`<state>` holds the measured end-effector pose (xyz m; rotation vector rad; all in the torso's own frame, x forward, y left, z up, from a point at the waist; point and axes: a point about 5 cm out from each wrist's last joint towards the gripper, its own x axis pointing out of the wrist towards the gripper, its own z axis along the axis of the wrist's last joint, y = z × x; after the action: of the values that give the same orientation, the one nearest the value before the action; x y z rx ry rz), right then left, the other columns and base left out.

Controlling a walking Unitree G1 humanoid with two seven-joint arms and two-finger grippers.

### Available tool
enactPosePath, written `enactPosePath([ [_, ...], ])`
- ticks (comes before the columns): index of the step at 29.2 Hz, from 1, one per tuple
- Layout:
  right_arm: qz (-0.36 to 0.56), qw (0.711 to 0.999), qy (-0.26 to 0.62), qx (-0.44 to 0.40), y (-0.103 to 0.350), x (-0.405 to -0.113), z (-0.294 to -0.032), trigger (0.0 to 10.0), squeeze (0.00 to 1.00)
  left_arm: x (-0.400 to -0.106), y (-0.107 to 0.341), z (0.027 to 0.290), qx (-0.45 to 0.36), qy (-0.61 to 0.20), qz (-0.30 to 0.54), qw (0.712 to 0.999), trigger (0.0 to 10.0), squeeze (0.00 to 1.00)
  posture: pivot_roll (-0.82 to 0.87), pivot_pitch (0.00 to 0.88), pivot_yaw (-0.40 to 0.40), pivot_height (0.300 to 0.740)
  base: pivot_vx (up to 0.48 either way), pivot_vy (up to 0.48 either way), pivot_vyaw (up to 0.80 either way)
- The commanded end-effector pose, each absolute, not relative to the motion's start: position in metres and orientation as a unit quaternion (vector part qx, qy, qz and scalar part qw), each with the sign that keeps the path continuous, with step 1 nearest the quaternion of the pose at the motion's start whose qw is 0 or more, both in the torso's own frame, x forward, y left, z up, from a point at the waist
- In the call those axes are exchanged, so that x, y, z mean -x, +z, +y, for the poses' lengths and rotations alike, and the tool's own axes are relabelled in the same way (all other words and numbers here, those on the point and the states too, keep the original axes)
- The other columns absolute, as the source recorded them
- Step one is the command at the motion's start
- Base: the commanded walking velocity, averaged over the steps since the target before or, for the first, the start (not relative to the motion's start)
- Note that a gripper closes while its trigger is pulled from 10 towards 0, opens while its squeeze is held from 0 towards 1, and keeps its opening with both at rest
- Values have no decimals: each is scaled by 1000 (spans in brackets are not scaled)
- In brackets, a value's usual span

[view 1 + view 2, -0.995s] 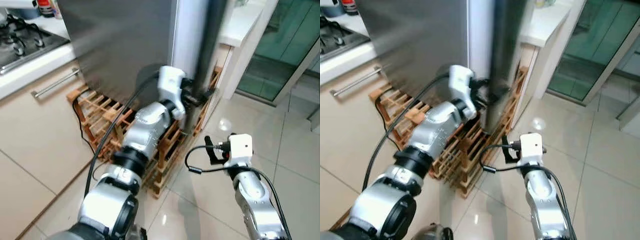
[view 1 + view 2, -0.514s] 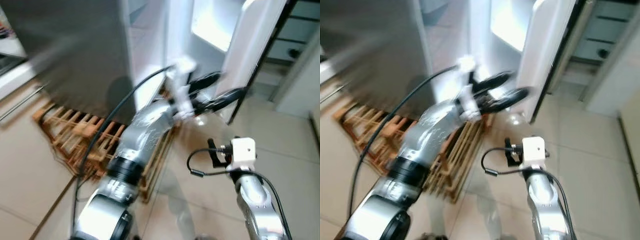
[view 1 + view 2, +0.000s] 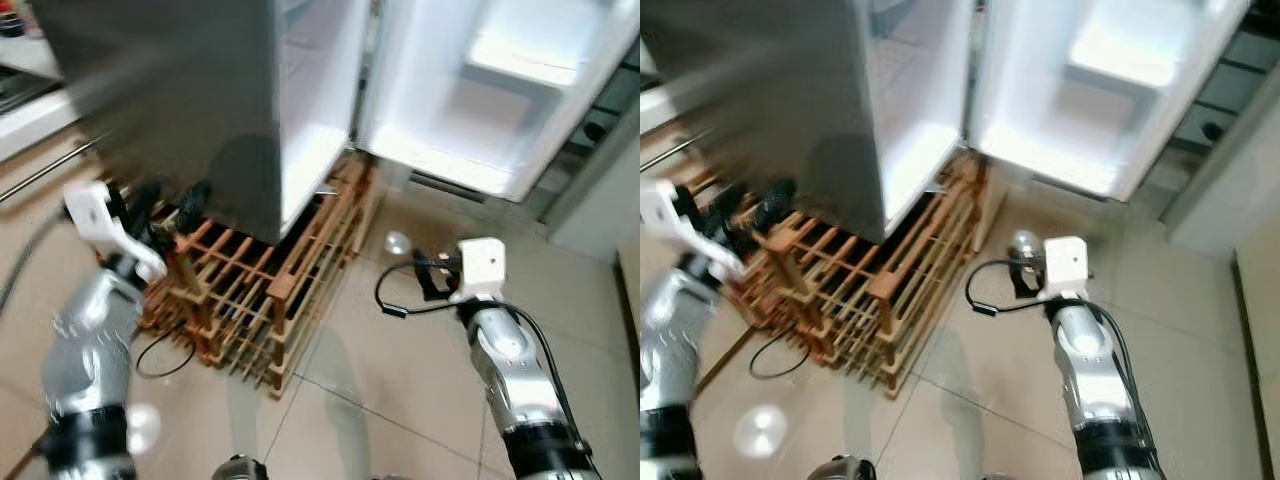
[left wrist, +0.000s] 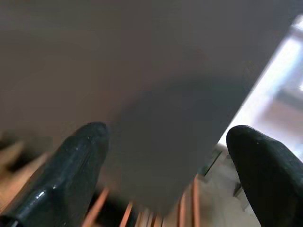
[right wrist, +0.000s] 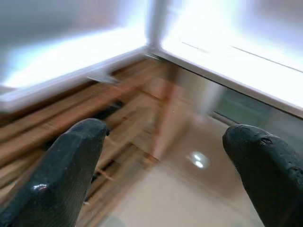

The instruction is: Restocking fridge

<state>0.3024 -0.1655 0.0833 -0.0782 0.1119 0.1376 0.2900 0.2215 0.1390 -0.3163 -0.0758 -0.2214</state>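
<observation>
- The fridge (image 3: pixel 200 110) fills the top of the frame, grey side at upper left, lit white inside at top centre. No brand or writing can be read anywhere.
- Its door (image 3: pixel 500 90), upper right, now stands wide open with its white inner shelves facing the camera; a second ago it was slightly open, half a second ago partly swung.
- A wooden rack (image 3: pixel 260 290) sits on the tiled floor (image 3: pixel 400 400) under the fridge, centre left.
- The left end effector (image 3: pixel 165 205), earlier on the door edge at centre, has pulled back to the left edge, before the fridge's grey side; fingers spread wide, holding nothing.
- The right end effector (image 3: pixel 425 280), lower right of centre, hangs above the floor much as before, fingers (image 5: pixel 71 165) wide apart and empty.
</observation>
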Motion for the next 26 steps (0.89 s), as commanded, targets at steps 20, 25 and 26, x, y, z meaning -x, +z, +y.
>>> enactPosePath([
  [20,4,996,77,-46,106,-328,-152,10000,0,-297,140,177,-42,30,-10,999,10000,0,65,0,-44,740,0,0,610],
  [25,-8,994,100,-38,113,-331,-148,10000,0,-303,138,189,-36,92,-7,995,10000,0,61,0,-61,740,0,0,591],
  [26,-3,993,111,-37,111,-330,-149,10000,0,-303,140,191,-40,104,-16,994,10000,0,61,0,-64,740,0,0,569],
])
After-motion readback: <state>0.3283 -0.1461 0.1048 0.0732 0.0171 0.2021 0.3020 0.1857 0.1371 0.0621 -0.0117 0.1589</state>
